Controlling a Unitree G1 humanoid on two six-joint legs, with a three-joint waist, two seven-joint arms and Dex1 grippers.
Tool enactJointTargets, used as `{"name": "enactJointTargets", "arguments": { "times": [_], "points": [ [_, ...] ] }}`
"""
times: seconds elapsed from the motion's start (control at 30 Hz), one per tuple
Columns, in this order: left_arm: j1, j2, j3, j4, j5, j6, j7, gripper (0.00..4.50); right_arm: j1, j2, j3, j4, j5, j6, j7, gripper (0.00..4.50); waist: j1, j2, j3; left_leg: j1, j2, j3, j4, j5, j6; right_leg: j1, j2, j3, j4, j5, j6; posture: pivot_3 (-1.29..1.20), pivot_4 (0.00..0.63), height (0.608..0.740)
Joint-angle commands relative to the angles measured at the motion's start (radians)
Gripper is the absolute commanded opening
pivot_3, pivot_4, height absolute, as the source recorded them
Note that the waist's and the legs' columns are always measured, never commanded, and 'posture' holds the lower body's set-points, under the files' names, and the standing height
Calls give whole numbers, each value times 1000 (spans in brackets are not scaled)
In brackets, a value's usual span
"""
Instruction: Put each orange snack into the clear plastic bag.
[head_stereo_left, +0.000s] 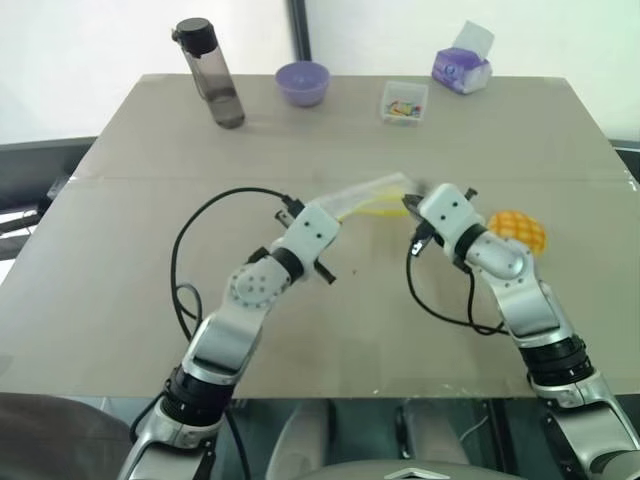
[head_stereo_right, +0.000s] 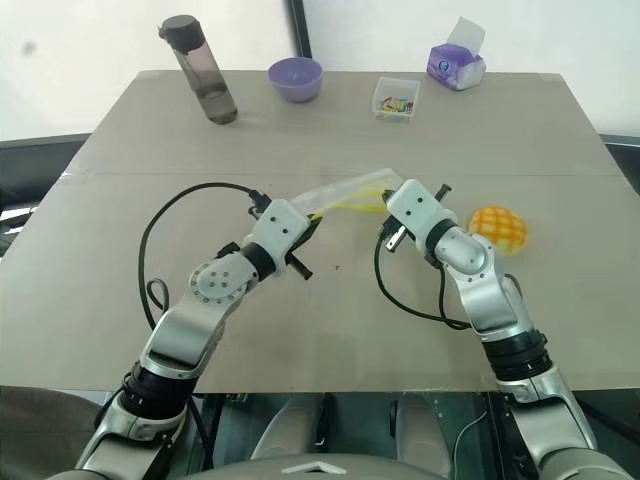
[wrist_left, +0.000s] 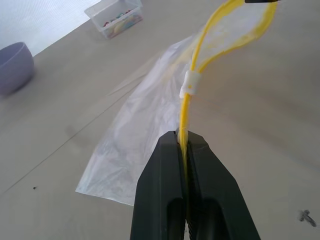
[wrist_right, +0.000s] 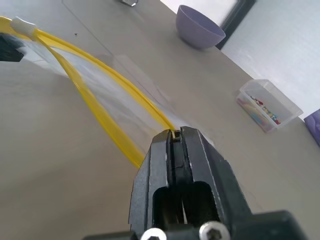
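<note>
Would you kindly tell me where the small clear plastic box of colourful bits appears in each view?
Left eye view: far table edge, right of centre, small clear plastic box.
Right eye view: same edge.
Left wrist view: upper left.
Right wrist view: right side.
Shared landmark: purple bowl beside it.

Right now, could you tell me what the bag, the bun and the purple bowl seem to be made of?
The clear plastic bag looks like thin, glossy film: it is see-through and creased, with a yellow seal strip. The orange snack looks matte and soft, perhaps bread or foam; its top has a criss-cross grid. The purple bowl seems smooth moulded plastic, though ceramic is possible.
</note>
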Motion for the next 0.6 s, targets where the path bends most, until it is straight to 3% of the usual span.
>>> {"name": "enactJointTargets", "arguments": {
  "times": [0.03, 0.33, 0.6],
  "points": [
    [-14, -4, 6, -30, 11, -20, -6, 0, 3, -3, 9, -29, -6, -26, -13, 71, 0, 0, 0, 0, 0, 0, 0, 0, 0, 0, 0, 0, 0, 0, 0, 0, 150, 740],
    [-10, -37, 26, -23, 9, 28, 21, 0, 13, 23, -20, -26, 58, -152, -46, 71, 0, 0, 0, 0, 0, 0, 0, 0, 0, 0, 0, 0, 0, 0, 0, 0, 150, 740],
    [-16, -47, 26, -24, 11, 25, 15, 0, 27, -23, -24, 0, 48, -214, -42, 71, 1, 0, 0, 0, 0, 0, 1, 0, 0, 0, 0, 0, 1, 0, 0, 0, 150, 740]
  ]
}}
